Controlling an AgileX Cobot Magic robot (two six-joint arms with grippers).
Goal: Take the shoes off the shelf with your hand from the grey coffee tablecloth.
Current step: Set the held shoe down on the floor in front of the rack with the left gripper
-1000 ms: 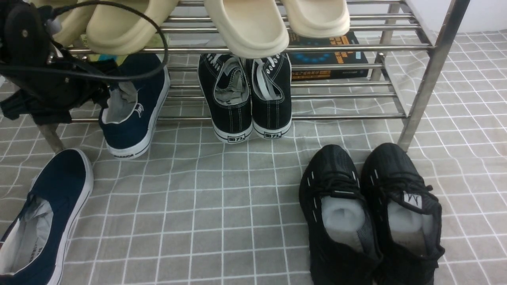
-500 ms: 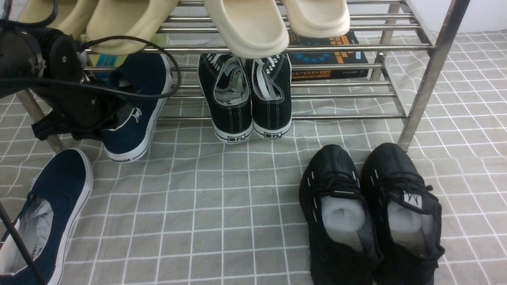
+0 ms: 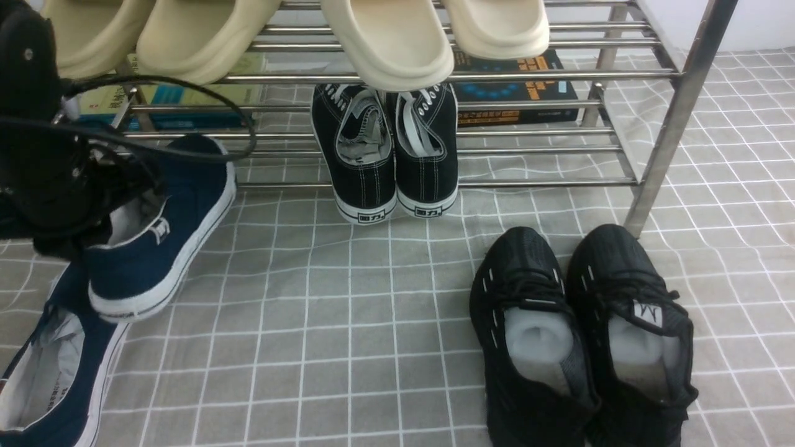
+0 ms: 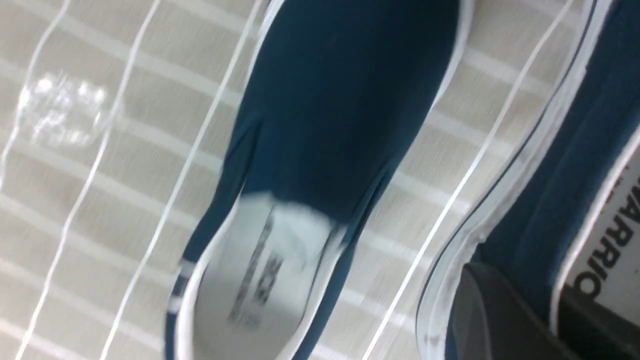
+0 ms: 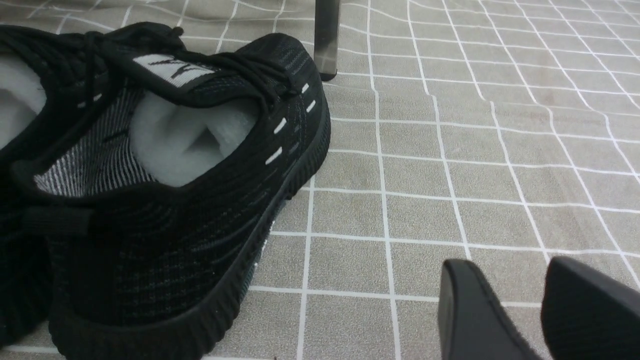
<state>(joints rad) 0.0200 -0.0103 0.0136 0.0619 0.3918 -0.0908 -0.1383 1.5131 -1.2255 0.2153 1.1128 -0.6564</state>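
even indoor light, soft shadows, left wrist view motion-blurred, front sharp

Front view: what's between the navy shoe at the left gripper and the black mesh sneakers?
Just bare checked cloth, navy shoe to mesh sneakers; front view shows it.

A black mesh sneaker [image 5: 200,200] with a ribbed black sole, white dashes along its side and white foam stuffing lies on the grey-taupe cloth with a grid of thin white lines [image 5: 450,150]. A second black mesh sneaker [image 5: 25,55] lies pressed against its far side. Just beyond the first sneaker's toe stands a shiny chrome metal shelf leg [image 5: 327,40], foot on the cloth. Off the sneaker's outer side, nearer its heel and apart from it, the black right gripper [image 5: 515,280] holds its jaws parted, with bare cloth showing between them.
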